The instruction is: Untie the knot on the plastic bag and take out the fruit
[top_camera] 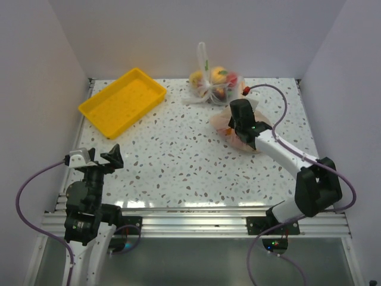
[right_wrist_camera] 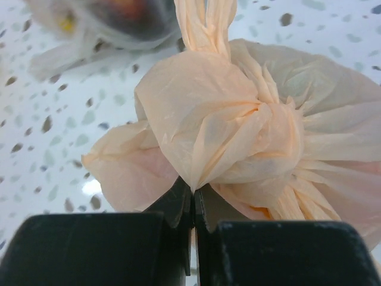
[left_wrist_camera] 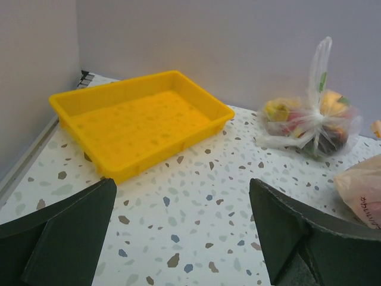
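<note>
The peach-orange plastic bag (top_camera: 235,132) lies at the right middle of the table, mostly under my right gripper (top_camera: 241,122). In the right wrist view its knot (right_wrist_camera: 238,134) is a bunched ball with a thin tail (right_wrist_camera: 205,24) running up. My right gripper (right_wrist_camera: 193,193) is shut on a fold of the knot's plastic. The fruit inside is hidden; only faint pink and orange tints show through. My left gripper (top_camera: 102,158) is open and empty at the near left, its fingers (left_wrist_camera: 286,238) wide apart over bare table. The bag's edge shows in the left wrist view (left_wrist_camera: 363,187).
A yellow tray (top_camera: 122,101) sits at the back left; it also shows in the left wrist view (left_wrist_camera: 143,119). A clear bag of fruit with a white knot (top_camera: 213,82) stands at the back wall, just behind the orange bag, and shows in the left wrist view (left_wrist_camera: 312,122).
</note>
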{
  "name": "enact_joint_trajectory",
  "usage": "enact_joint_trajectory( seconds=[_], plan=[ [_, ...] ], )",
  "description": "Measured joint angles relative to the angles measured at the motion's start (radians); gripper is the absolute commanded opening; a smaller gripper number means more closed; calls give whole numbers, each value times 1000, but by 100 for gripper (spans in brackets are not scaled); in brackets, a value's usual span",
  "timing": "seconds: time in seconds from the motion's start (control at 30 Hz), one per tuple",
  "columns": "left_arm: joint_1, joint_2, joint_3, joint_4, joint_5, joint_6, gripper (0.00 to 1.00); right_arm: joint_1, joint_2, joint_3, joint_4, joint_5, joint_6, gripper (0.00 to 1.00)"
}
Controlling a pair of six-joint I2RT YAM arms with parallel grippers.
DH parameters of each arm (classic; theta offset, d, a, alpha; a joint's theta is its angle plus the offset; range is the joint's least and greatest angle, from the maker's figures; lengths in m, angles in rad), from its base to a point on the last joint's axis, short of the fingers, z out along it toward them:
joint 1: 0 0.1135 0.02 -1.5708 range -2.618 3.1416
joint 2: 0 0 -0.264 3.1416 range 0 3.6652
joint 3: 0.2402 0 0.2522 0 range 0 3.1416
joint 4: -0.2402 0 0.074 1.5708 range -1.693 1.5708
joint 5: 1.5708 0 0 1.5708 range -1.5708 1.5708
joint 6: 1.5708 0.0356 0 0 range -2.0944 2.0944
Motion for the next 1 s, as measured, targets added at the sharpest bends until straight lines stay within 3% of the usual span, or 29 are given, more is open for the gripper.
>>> enact_joint_trajectory(
  seconds=[0.33,0.47,0.6,0.7,0.8,1.0],
  plan=[
    [0,2,-10,7,12,0,100,362,-56,-47,-13,-2,113,1],
    [0,30,-10,9,11,-7,100,491,6,-47,-3,-17,167,16],
    [0,165,22,-21,23,-44,100,579,76,-27,-5,-52,178,52],
    [0,304,72,-57,57,-84,100,603,79,8,-28,-68,160,69],
    [0,430,121,-87,110,-110,100,602,71,76,-62,-72,124,78],
    [0,617,205,-95,233,-145,100,590,-32,160,-148,-43,16,84]
  ],
)
